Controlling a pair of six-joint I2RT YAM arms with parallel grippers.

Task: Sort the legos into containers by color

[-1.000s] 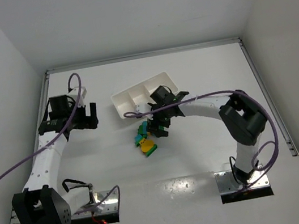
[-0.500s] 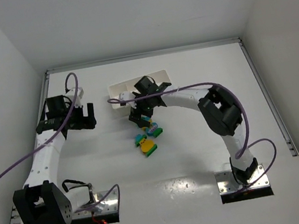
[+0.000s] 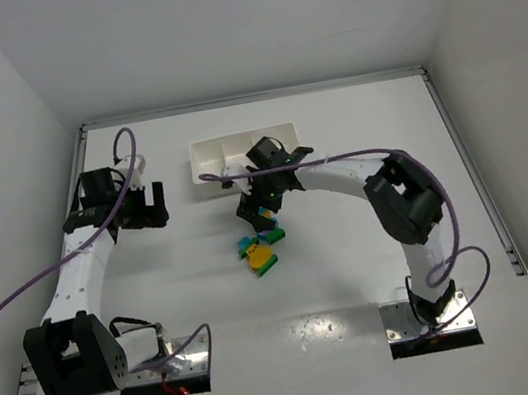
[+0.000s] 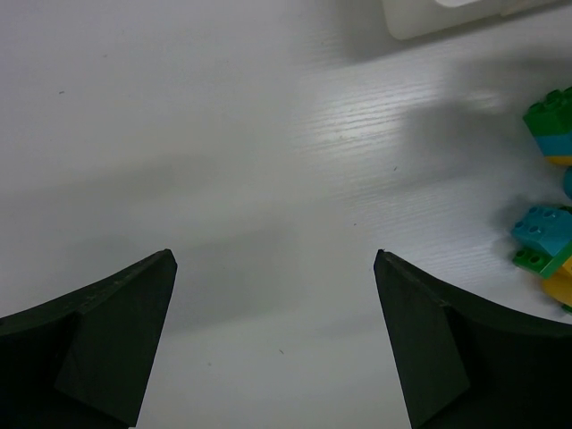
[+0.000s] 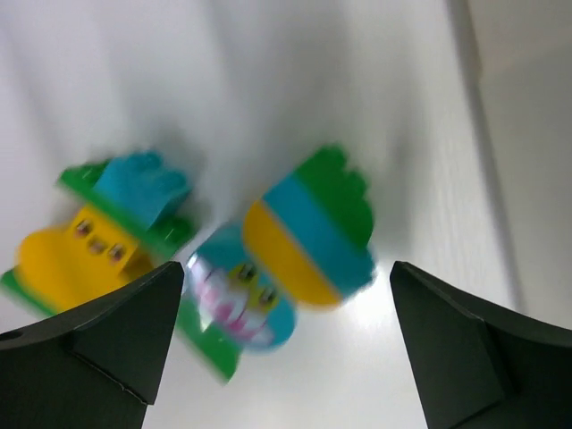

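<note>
The legos lie in a loose cluster on the table [image 3: 260, 247], in front of the white three-compartment tray [image 3: 207, 156]. My right gripper [image 3: 259, 206] hovers open just above the cluster's far end. In the right wrist view, my right gripper [image 5: 286, 299] has wide-apart jaws and holds nothing. Between the jaws lie a green-cyan-yellow stack [image 5: 308, 228] and a cyan piece with a printed face on a green brick [image 5: 237, 308]; a yellow-cyan-green group [image 5: 98, 237] lies outside them, to the left. My left gripper [image 3: 154, 206] is open and empty, left of the legos. In its wrist view [image 4: 273, 257], bricks [image 4: 547, 237] show at the right edge.
The tray's corner [image 4: 465, 13] shows at the top of the left wrist view. White walls enclose the table on three sides, with a rail along the right edge [image 3: 466, 164]. Purple cables loop over both arms.
My right gripper swung left along the tray's front and came back over the legos. The tray turned from tilted to nearly level and shifted left. The left arm barely moved.
</note>
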